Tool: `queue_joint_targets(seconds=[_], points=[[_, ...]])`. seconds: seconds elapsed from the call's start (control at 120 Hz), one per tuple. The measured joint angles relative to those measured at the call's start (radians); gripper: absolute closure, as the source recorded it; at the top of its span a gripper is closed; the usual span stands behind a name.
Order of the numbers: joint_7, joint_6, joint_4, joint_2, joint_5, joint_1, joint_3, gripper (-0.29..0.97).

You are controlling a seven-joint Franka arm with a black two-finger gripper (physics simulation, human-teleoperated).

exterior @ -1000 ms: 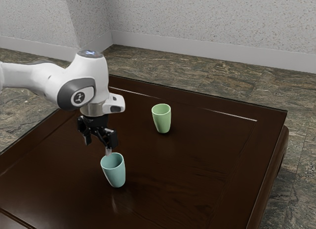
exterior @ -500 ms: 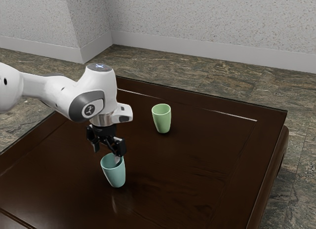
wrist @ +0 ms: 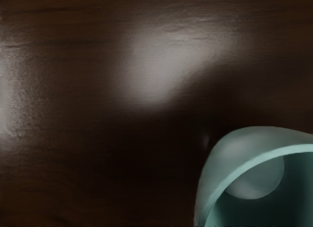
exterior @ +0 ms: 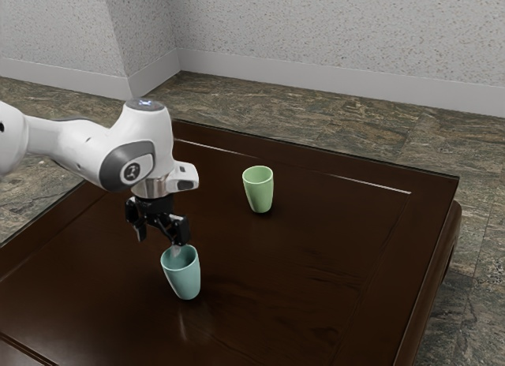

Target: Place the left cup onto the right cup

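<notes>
wrist view looks into the teal cup (wrist: pixel 234 158) – exterior view shows the gripper (exterior: pixel 162 240) spread wide, empty, just above its rim; the green cup (exterior: pixel 258 188) stands well apart on the dark table (exterior: pixel 316 248).

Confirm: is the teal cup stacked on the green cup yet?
No, the teal cup stands on the table, well apart from the green cup.

On 1 table (exterior: pixel 316 248): near cup (exterior: pixel 181 273) beneath gripper (exterior: pixel 162 240), far cup (exterior: pixel 258 188) behind (exterior view's right).

The white arm (exterior: pixel 71 141) comes in from the left edge of the exterior view and bends downward at the wrist. Its black gripper (exterior: pixel 167 241) points down, left of centre.
</notes>
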Motion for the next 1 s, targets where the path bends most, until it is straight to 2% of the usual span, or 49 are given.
queue_joint_targets(seconds=[0.408,0.492,0.633,0.717,0.842,1.0], points=[[-0.005,0.041,-0.005,0.081,-0.014,-0.010,-0.006,0.00],[-0.005,0.049,-0.005,0.085,-0.020,-0.006,-0.006,0.12],[-0.006,0.058,-0.004,0.085,-0.028,-0.004,-0.006,0.44],[-0.006,0.060,-0.001,0.085,-0.031,-0.004,-0.006,0.57],[-0.008,0.063,0.006,0.085,-0.036,-0.005,-0.007,0.68],[-0.015,0.074,0.010,0.085,-0.039,-0.016,-0.013,0.73]])
